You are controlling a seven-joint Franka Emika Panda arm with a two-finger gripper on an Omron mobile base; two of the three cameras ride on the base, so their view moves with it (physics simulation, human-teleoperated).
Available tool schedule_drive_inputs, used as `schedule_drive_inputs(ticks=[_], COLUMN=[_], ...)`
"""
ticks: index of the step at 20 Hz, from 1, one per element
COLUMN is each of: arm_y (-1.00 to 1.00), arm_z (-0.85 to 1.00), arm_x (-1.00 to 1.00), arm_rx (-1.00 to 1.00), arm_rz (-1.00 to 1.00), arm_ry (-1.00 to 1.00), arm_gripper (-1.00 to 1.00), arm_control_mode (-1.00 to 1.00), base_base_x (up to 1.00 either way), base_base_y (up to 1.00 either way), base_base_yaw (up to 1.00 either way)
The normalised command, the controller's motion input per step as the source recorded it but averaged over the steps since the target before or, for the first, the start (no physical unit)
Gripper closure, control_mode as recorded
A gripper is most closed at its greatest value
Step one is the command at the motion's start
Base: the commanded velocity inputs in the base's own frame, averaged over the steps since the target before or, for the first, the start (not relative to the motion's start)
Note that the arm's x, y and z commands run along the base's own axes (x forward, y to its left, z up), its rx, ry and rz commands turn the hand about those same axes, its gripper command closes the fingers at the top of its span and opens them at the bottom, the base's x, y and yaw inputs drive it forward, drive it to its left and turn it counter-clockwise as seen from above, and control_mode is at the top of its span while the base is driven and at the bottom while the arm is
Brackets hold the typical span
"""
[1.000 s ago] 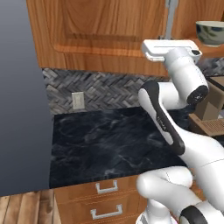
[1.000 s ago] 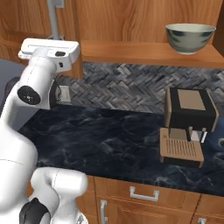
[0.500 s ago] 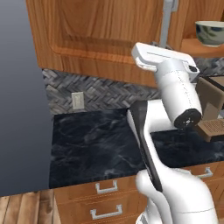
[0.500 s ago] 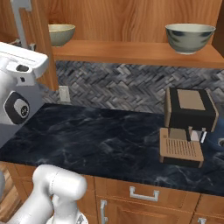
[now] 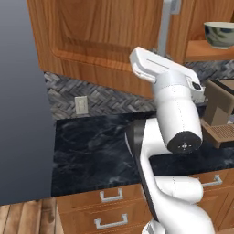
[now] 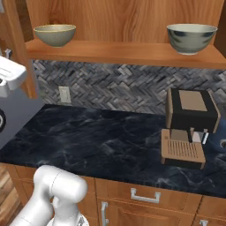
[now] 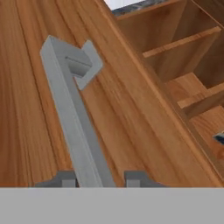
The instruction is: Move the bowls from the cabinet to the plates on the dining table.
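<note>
Since a second ago the arm has swung left and up toward the cabinet door, and the door that blocked the shelf's left end in the right base view has been pulled open, so a second bowl has come into sight there.

In the hand view the end effector (image 7: pixel 99 178) sits at the grey bar handle (image 7: pixel 70 113) of the door (image 7: pixel 131 109), one fingertip (image 7: pixel 61 179) on each side of the bar, the jaws set narrowly around it. Whether the pads press the metal cannot be told. The same view looks past the door's edge into the open cabinet, with its wooden shelf edges.

The right base view alone gives the shelf (image 6: pixel 123 52) in full: a yellowish-tan bowl (image 6: pixel 54 35) at its left end and a grey-white, dark-mottled bowl (image 6: pixel 191 38) at its right end, well apart, both upright. Below them stands a brown and black coffee machine (image 6: pixel 189 128) on the dark marble desk (image 6: pixel 97 141).

The left base view shows the grey-white bowl (image 5: pixel 220 34) at the upper right, the arm's white links in front of the door, and the handle (image 5: pixel 167 18) rising above the wrist.
</note>
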Motion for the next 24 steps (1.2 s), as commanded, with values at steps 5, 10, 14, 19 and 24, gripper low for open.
schedule_drive_inputs(ticks=[5, 10, 14, 19, 24], arm_y=[0.00, 0.00, 0.00, 0.00, 0.00], arm_z=[0.00, 0.00, 0.00, -0.02, -0.13], arm_x=[-0.60, -0.80, -0.81, -0.82, -0.76], arm_rx=[0.12, 0.15, 0.13, 0.12, 0.13], arm_rz=[0.00, 0.01, 0.03, 0.05, 0.07], arm_ry=[0.00, 0.00, 0.00, 0.00, 0.00], arm_gripper=[1.00, 1.00, 1.00, 1.00, 1.00], arm_control_mode=[-1.00, -1.00, -1.00, -1.00, -1.00], base_base_x=[0.00, 0.00, 0.00, 0.00, 0.00], base_base_y=[0.00, 0.00, 0.00, 0.00, 0.00], base_base_yaw=[0.00, 0.00, 0.00, 0.00, 0.00])
